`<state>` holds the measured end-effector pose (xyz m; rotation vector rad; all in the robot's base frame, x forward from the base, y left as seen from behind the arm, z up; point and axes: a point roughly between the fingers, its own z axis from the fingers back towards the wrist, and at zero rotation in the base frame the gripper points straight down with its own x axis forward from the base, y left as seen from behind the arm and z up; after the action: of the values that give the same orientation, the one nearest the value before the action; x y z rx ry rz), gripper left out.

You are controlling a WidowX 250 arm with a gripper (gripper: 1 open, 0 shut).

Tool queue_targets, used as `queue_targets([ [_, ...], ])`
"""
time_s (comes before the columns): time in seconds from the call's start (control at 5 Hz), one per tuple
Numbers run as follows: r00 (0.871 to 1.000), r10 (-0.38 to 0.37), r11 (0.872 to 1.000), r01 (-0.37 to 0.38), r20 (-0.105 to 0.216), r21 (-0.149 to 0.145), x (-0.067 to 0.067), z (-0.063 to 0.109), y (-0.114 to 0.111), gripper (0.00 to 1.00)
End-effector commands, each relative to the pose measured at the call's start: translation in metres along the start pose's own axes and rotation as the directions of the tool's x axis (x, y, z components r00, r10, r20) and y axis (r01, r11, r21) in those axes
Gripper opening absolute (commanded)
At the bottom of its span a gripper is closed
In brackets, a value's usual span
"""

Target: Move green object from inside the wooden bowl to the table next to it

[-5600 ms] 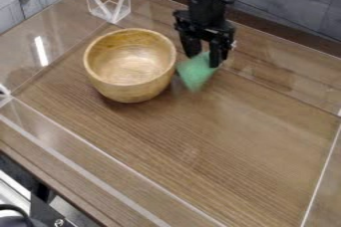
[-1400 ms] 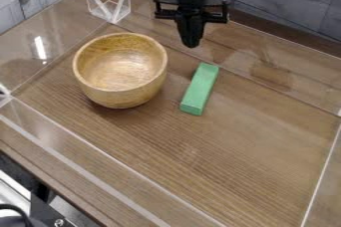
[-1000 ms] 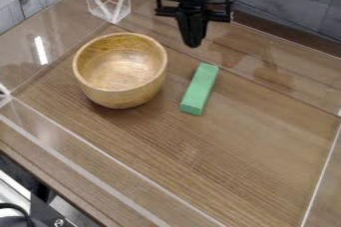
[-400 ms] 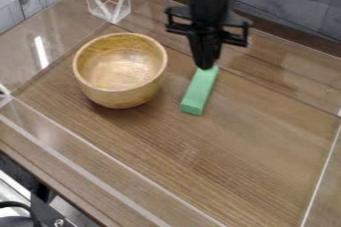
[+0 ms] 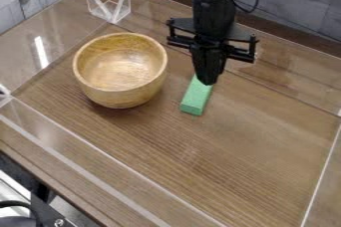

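- Gripper (image 5: 205,80): fingers pressed together, apparently empty, over the green block (image 5: 197,96), right of the bowl (image 5: 120,70).
- Risk: further lowering could knock the block bowlward.

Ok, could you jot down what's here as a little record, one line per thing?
bowl: round, light wood, nothing visible inside
green block: lying on the table right beside the bowl, its far end hidden by the claw
table: brown wood grain
claw: black, shut, over the block's far end; touching or not, can't tell
job: block is out of the bowl
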<state>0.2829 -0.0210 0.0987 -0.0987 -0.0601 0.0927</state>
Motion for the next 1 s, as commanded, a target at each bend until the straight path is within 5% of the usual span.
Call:
queue_targets([
  [0.0,0.998,-0.040,0.999,0.040,0.049,-0.001,-0.006,0.002,0.005,0.00],
  [0.2,0.998,-0.048,0.999,0.048,0.046,0.007,-0.015,-0.014,0.012,0.00],
  [0.4,0.997,-0.062,0.998,0.061,0.042,0.015,-0.017,-0.017,0.013,1.00],
  [0.8,0.998,-0.049,0.999,0.048,0.038,0.013,-0.015,-0.012,0.008,1.00],
])
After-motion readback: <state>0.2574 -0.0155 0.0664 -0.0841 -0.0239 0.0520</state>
